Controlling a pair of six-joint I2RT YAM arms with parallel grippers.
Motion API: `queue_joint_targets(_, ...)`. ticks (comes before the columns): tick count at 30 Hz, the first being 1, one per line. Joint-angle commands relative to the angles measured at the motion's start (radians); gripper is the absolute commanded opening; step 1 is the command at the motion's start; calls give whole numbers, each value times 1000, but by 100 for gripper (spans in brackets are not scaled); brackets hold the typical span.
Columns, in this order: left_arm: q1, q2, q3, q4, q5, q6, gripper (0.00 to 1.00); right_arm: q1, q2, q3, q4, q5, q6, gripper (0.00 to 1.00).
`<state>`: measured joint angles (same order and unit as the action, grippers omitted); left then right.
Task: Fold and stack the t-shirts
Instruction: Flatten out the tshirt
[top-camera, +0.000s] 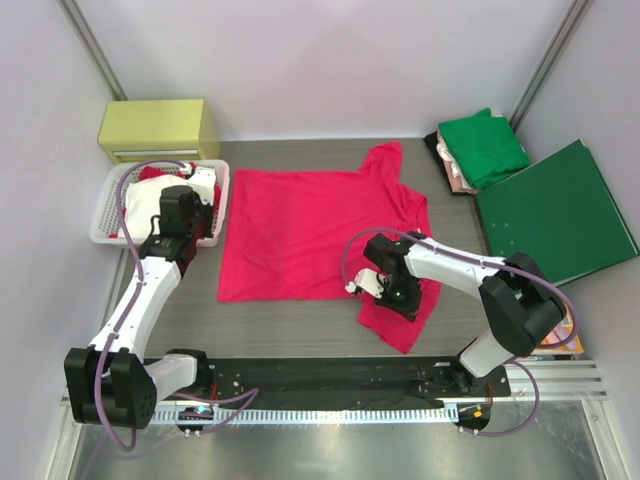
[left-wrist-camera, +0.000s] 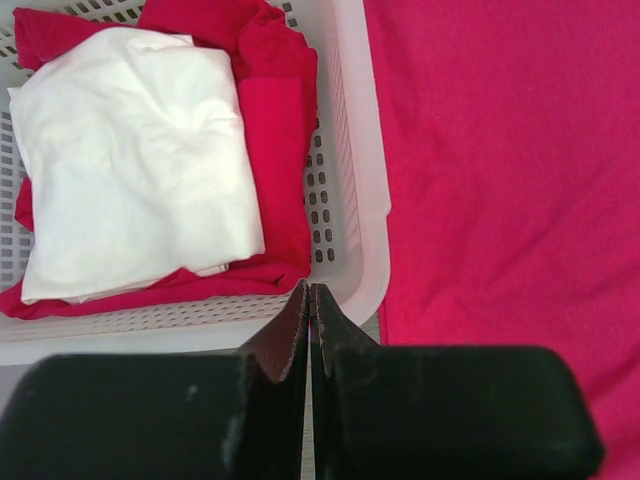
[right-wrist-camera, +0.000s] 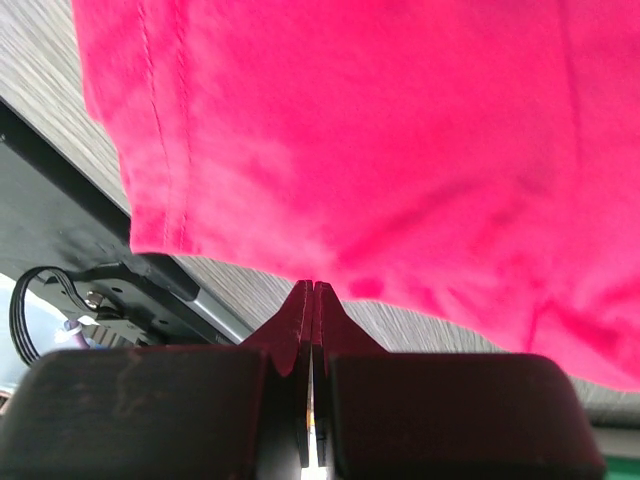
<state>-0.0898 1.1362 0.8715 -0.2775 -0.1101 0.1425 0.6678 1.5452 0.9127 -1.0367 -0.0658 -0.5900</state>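
Once it has pinched the red t-shirt (top-camera: 300, 230) at its near right sleeve, the right gripper (top-camera: 360, 288) should fold it leftward, low and taut; the left gripper (left-wrist-camera: 310, 297) is clenched and empty.

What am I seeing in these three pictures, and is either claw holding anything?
Two white robot arms are bolted at the near edge of the grey table. The wide picture looks down from above. The other two come from wrist cameras, so the black fingers at the bottom are that arm's own. A bright pinkish-red cloth t-shirt lies spread on the table. The left gripper is shut, empty, at a white plastic basket of white and red cloth. The right gripper is shut at the shirt's near edge; it pinches no cloth yet. At right sit a folded green t-shirt and a flat dark-green folder.
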Motion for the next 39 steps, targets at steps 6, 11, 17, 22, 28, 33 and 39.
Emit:
queue_joint_targets(6,5,-23,11,29,0,12,0,23,29,-20,17,18,6,1)
queue_joint_targets(11,5,-21,11,27,3,14,0,-11,6,-52,-3,26,-10,1)
queue_joint_targets(17,5,-15,24,17,10,14,0,-66,-34,-72,-48,43,-39,1)
queue_joint_targets(22,5,-20,18,18,15,12,0,-138,-98,-104,-80,50,-82,1)
queue_joint_targets(28,5,-15,15,15,26,6,0,-225,-194,-17,-91,47,-106,1)
queue_joint_targets(33,5,-4,-12,9,75,-7,0,-424,-255,168,23,-51,-102,1)
queue_joint_targets(39,2,95,52,-67,187,-4,0,-491,-147,365,274,-3,137,51)
